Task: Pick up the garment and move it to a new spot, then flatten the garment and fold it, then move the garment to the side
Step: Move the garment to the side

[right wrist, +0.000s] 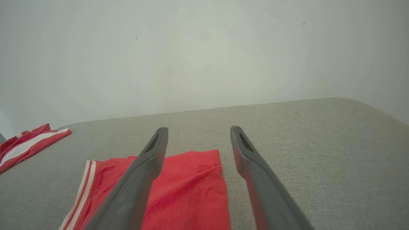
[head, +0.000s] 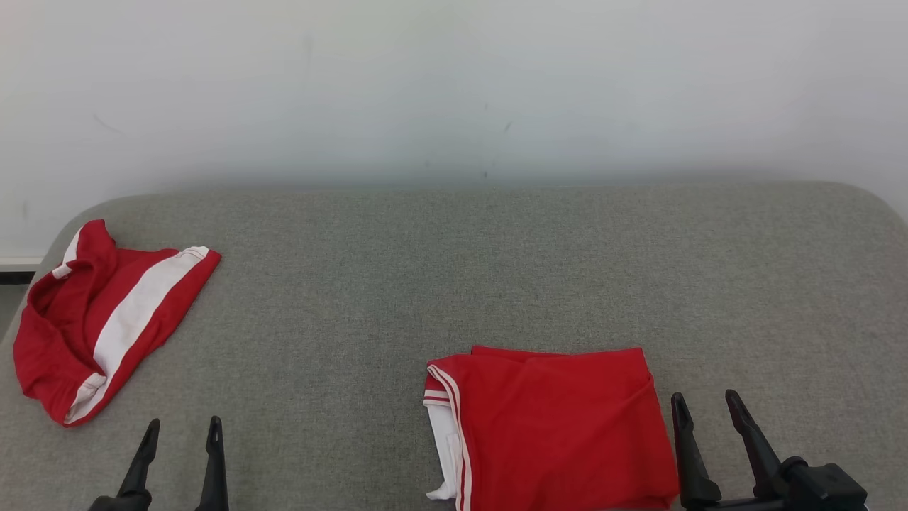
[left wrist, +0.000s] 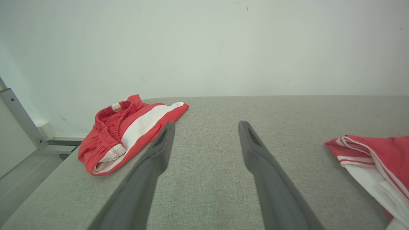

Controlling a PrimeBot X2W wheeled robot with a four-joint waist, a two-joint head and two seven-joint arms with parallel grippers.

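Observation:
A red garment [head: 560, 426] with white trim lies folded into a flat rectangle on the grey padded table [head: 425, 284], near the front, right of centre. It also shows in the right wrist view [right wrist: 188, 188] and at the right edge of the left wrist view [left wrist: 377, 156]. My right gripper [head: 705, 399] stands open just right of its right edge, apart from the cloth; in its own view the right gripper [right wrist: 198, 129] has nothing between its fingers. At the front left, my left gripper [head: 182, 426] is open and empty, and in its own view the left gripper [left wrist: 207, 124] points across bare table.
A second red garment with a broad white stripe [head: 99, 319] lies crumpled at the table's far left edge, its elastic waistband [left wrist: 111, 118] facing up. A pale wall [head: 454, 85] runs close behind the table. A metal frame post [left wrist: 19, 118] stands off the left edge.

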